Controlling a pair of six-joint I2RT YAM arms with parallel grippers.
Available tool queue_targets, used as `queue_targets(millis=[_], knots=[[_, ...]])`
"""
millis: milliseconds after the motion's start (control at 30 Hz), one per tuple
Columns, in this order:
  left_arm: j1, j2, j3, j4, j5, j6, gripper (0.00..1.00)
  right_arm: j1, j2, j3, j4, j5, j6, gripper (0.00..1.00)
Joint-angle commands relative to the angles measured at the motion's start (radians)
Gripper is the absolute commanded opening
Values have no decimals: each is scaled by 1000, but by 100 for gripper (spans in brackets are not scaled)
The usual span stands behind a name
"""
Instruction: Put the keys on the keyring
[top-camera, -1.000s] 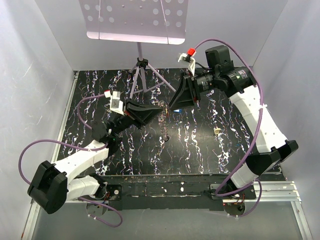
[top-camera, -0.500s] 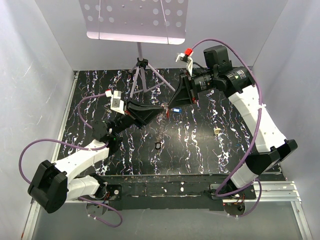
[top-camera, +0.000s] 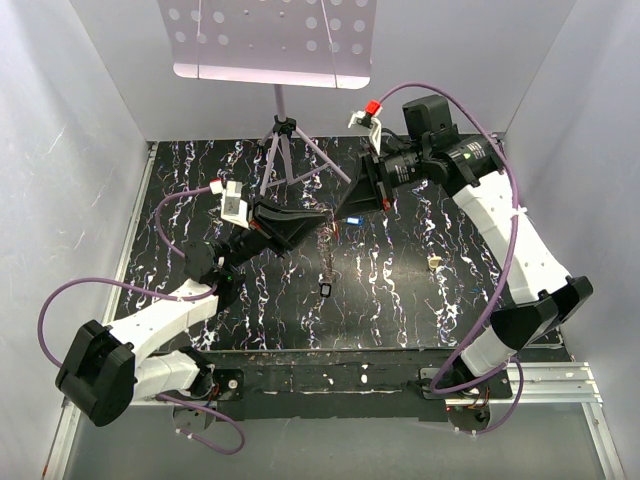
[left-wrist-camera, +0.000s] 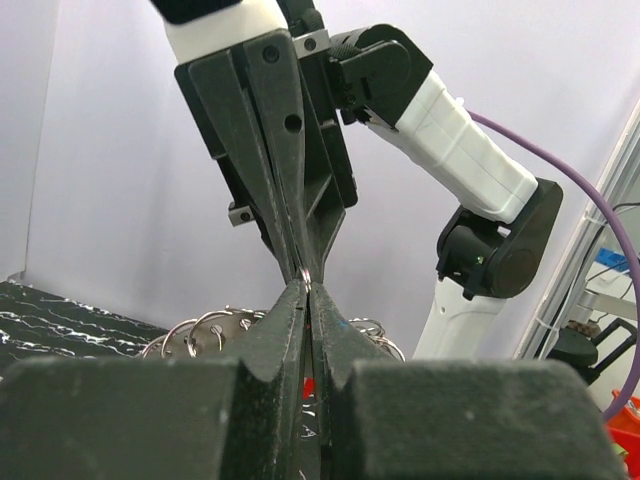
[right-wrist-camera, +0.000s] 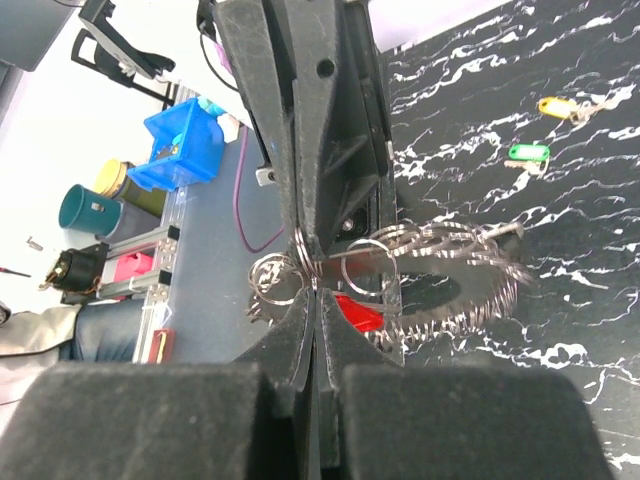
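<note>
At the left of the top view the left arm reaches up and right across the black marbled worktop (top-camera: 420, 310), and its left end effector (top-camera: 320, 222) sits at the middle of the frame with its fingers pressed together. In the left wrist view those fingers meet at a point on a thin wire loop. Behind them, at the top centre, stands a music stand (top-camera: 270, 40) on its tripod (top-camera: 285, 150). The keyring (right-wrist-camera: 445, 240) is held off the worktop at the spot where the two arms meet. In the right wrist view it spreads to the right of the tips as a grey hoop fringed with small metal rings, with a red key (right-wrist-camera: 355, 310) hanging among them. From the meeting point a thin strand hangs down to a small dark piece (top-camera: 326, 290); what it is cannot be told. Just right of centre the right end effector (top-camera: 345, 217) comes in from the upper right, tip to tip with the left one, its fingers also closed on the keyring's thin wire, and a blue key (top-camera: 350, 221) shows right beside it. Farther right a cream key (top-camera: 434, 262) lies alone on the worktop. In the upper right of the right wrist view a green key (right-wrist-camera: 527, 153) and a yellow key (right-wrist-camera: 555, 105) lie near each other on the worktop, well apart from the keyring.
</note>
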Motion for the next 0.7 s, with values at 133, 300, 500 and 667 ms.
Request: queue_targets(millis=[133,300,500,667], knots=[[-3,-35,29,79,-33,-2,0,8,-44,-104,84,-6,28,1],[-3,-30,17,79,-19,-8,0,7,-41,-47,33,-20,-15,21],[-5,-38,-1,60,1,-14,0,5,-33,42,-45,-11,-149,45],[-5,-35,-2,57,6,-21,0,11,-10,57,-50,-11,-161,46]])
